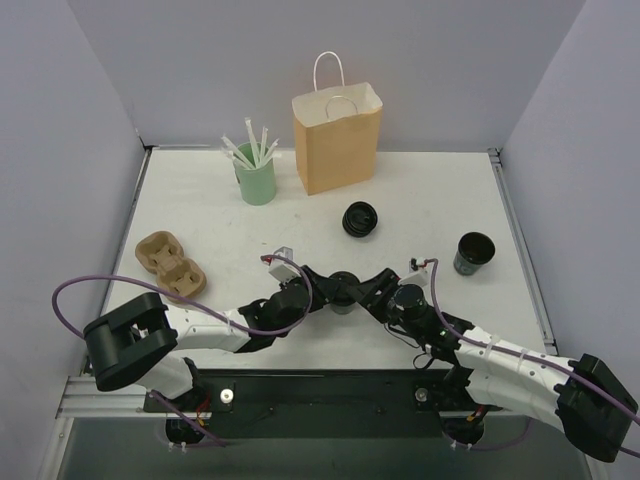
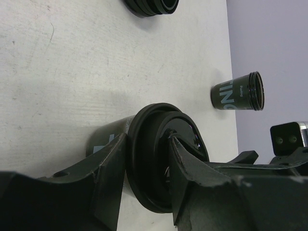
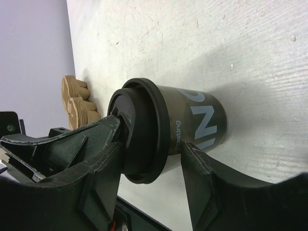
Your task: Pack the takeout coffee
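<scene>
Upright on the table [image 1: 420, 190], near its front edge and midway between the two arms: black coffee cup [image 1: 343, 291] with its lid on. Clamped at the lid by the left end effector [image 2: 147, 144], with one finger [image 2: 108, 178] under the rim against the cup wall and the other on top of the lid. Straddled from the opposite side by the right end effector [image 3: 150, 137], jaws partly apart, with one finger [image 3: 103, 154] against the lid's top and the other down beside the printed wall. Cannot tell whether truly pinched there or only flanked.

Further back to the right, well apart: a second black cup [image 1: 473, 252], upright, no lid. Just behind the coffee cup: loose black lids [image 1: 360, 219]. At the back: brown paper bag [image 1: 337, 140], upright with mouth open, and to its left a green cup of straws [image 1: 256, 180]. At the left side: pulp cup carrier [image 1: 170, 265].
</scene>
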